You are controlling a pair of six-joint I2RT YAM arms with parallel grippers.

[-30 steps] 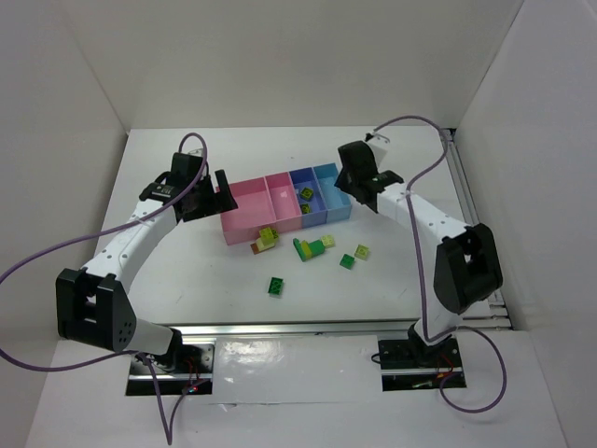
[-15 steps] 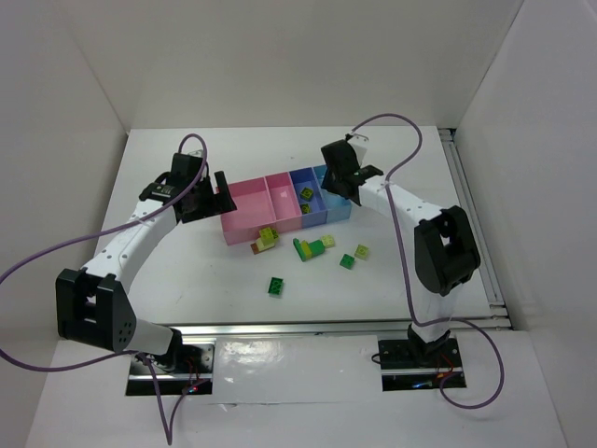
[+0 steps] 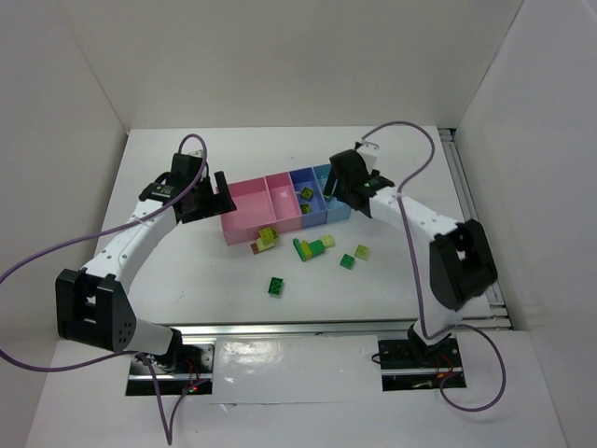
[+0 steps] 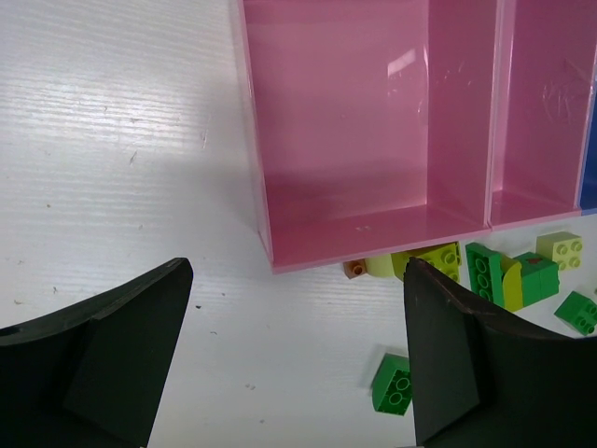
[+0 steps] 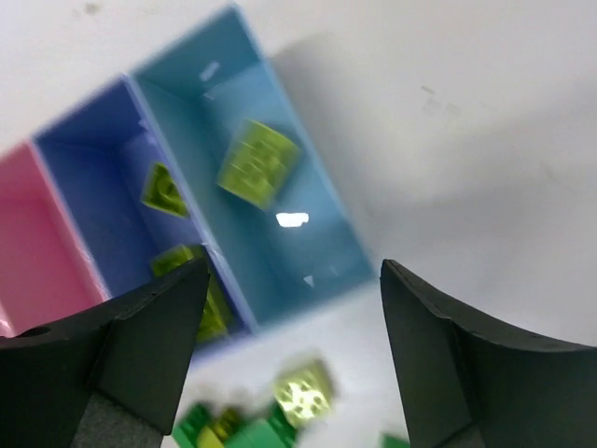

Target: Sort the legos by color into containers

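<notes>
Looking at the lime brick [image 5: 258,163] first: it's inside the light blue compartment [image 5: 322,247], at the far right end of the tray [image 3: 244,229]. It's too blurry to tell if it has settled on the floor. The right gripper [image 5: 292,271] hangs right above it, jaws spread with nothing between them. So I'd call this the drop-off step of one sort.

Next move, I reckon, is lifting clear and going for another loose piece near the tray. That needs a clean pick of a single piece off the tabletop.

The left gripper [image 4: 297,271] hovers over the tabletop [image 3: 205,271] at the near left corner of the large pink compartment [image 4: 354,112]. Its jaws are wide apart too, holding nothing.

Counts:
- One tray, four compartments.
- Three legos binned: the lime one, plus two greenish ones [image 5: 163,191] [image 5: 191,280] in the periwinkle compartment [image 5: 103,177].
- Both pink compartments show none.
- Three single pieces on the tabletop: a dark green one [image 3: 276,286], a green one [image 3: 346,261] and a paler one [image 3: 361,250].
- Two clumps, one touching the pink wall [image 3: 264,240] and one just right of it [image 3: 311,247]. I count about three or four pieces in each, not certain.
</notes>
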